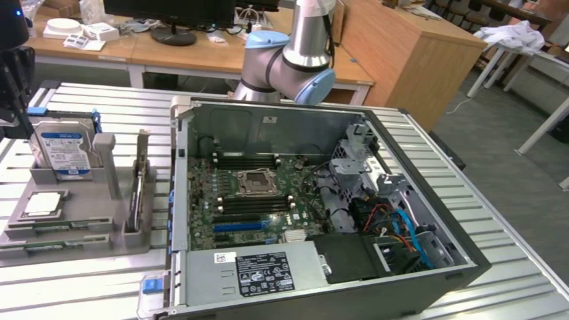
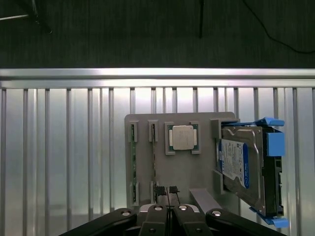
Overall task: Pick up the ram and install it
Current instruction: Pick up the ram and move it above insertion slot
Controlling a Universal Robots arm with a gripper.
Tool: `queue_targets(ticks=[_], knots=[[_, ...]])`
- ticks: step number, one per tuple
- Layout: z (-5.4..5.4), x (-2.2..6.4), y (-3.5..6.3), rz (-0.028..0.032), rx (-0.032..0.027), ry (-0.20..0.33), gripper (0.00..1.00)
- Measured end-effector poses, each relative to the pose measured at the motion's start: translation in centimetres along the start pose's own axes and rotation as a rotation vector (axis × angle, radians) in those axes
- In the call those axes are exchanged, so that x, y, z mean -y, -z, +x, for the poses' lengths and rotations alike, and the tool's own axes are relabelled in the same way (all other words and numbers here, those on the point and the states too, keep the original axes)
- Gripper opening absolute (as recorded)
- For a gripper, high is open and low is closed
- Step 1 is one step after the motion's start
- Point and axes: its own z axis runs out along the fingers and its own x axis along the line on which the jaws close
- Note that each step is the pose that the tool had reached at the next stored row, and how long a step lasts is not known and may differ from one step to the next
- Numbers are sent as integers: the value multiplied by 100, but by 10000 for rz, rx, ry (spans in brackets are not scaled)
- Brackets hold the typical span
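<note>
**Operator:** While the end effector (image 2: 168, 209) hangs above the gray holder (image 2: 187, 169), how far along is the installation?

**Technician:** At the start, by my judgement. The fingers are pressed together and pinch nothing. The ram (image 2: 153, 132) sits on edge in its slot on the holder, beside the processor (image 2: 182, 136), not yet lifted. Pickup and seating are both outstanding.

**Operator:** What does each view contribute?

**Technician:** The exterior view presents the open computer case (image 1: 462, 267) on the tabletop (image 1: 89, 287), with the ram (image 1: 66, 228) well apart from it, toward the exterior view's left. The memory slots (image 1: 253, 203) by the socket appear unfilled. The wrist view presents the fingers and the holder from above, with the hard drive (image 2: 241, 167) at one end.
</note>
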Motion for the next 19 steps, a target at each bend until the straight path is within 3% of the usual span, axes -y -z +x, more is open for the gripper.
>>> queue_targets(ticks=[5, 7, 9, 11, 12, 19], knots=[[0, 0, 0, 0, 0, 0, 11], [0, 0, 0, 0, 0, 0, 16], [0, 0, 0, 0, 0, 0, 29], [0, 0, 0, 0, 0, 1, 29], [0, 0, 0, 0, 0, 0, 36], [2, 2, -30, 14, 1, 2, 36]])
